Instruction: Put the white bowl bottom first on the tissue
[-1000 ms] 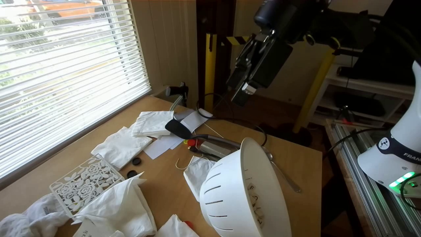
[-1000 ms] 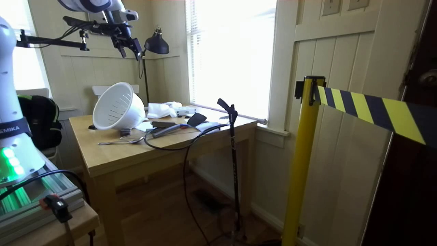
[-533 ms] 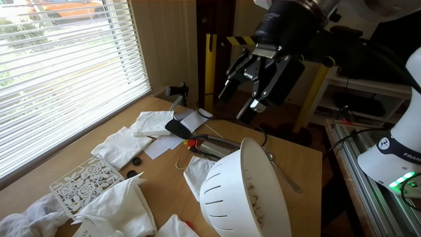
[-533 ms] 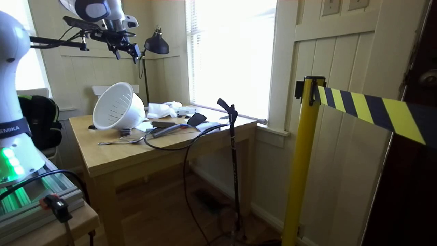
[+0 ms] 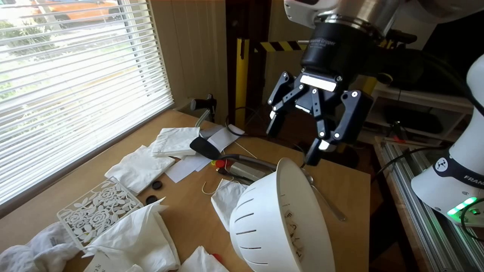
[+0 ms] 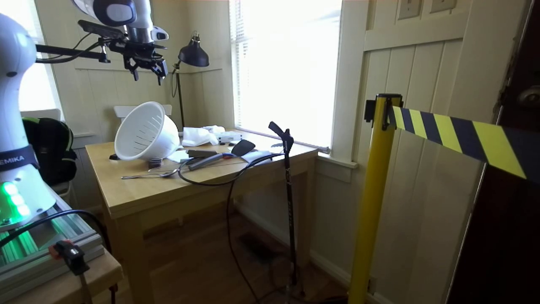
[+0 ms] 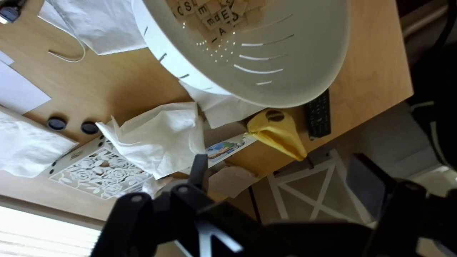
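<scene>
The white bowl (image 5: 275, 223) lies tilted below and apart from the wide-spread, empty end effector (image 5: 292, 146)

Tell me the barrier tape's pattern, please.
The barrier tape has slanted black and yellow stripes, clearest in an exterior view.

Low and right of centre in an exterior view, the bowl (image 5: 261, 215) sits on the table (image 5: 193, 211), letter tiles (image 7: 225, 14) in it. I see a spatula (image 5: 208, 149) behind it, a spoon (image 5: 336, 212) to its right, a tissue (image 5: 143, 234) to its left, the tool (image 5: 293, 142) above.
</scene>
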Tool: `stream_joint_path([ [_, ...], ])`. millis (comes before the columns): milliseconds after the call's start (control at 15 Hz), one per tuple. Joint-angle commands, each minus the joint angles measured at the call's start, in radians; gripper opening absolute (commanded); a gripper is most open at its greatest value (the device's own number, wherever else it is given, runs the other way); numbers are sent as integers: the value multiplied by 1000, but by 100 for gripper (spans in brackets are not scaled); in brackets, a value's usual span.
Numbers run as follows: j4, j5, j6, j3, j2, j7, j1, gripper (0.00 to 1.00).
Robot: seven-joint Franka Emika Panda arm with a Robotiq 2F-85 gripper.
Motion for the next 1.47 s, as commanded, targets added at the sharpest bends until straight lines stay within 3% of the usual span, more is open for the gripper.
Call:
stream_joint_path([
  [0,16,-19,-123,21,-1,-182,-48,100],
  [267,22,-125,-166,67,41,-317,-126,100],
  [533,20,-262,-84,124,102,-391,-189,100],
  [667,21,-240,-71,129,125,-459,-187,100],
  [1400,20,-208,-48,157,169,-490,-214,100],
])
